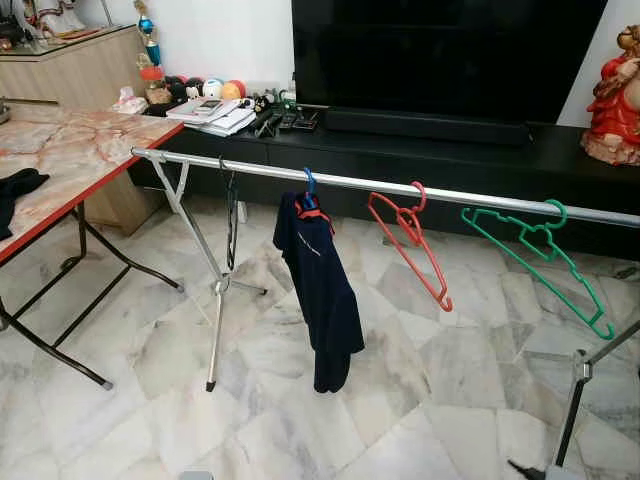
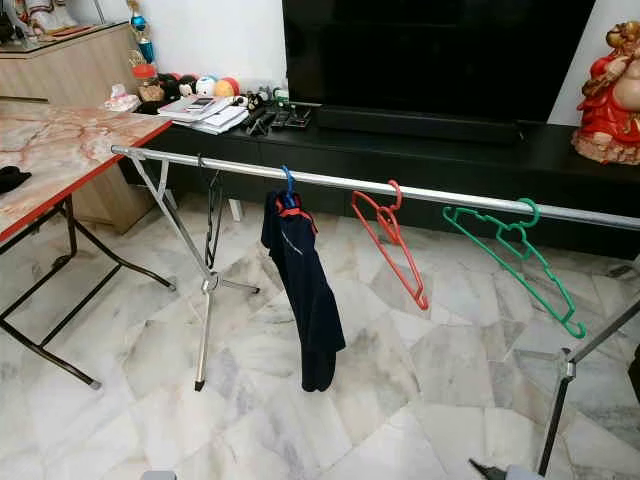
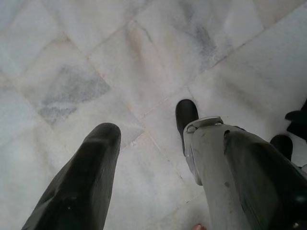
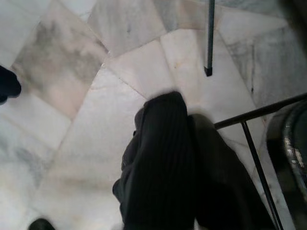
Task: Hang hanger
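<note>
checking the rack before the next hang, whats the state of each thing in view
rail: level, on its stand
black hanger: hung, bare
blue hanger: hung, carries a dark shirt
red hanger: hung, bare
green hanger: hung, bare
left end effector: open, over the floor
right end effector: shut, holding a dark cloth

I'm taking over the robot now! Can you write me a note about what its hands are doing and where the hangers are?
Left gripper: jaws open, empty, pointing down at the marble floor.
Right gripper: jaws shut, a dark cloth between them, low over the floor near the rack's legs.
Things: on the rail hang a black hanger, a blue hanger carrying a navy shirt, a red hanger and a green hanger.
Done: four hangers are on the rail.
Left: no loose hanger is in sight. A dark cloth lies on the table; check whether it needs hanging.
</note>
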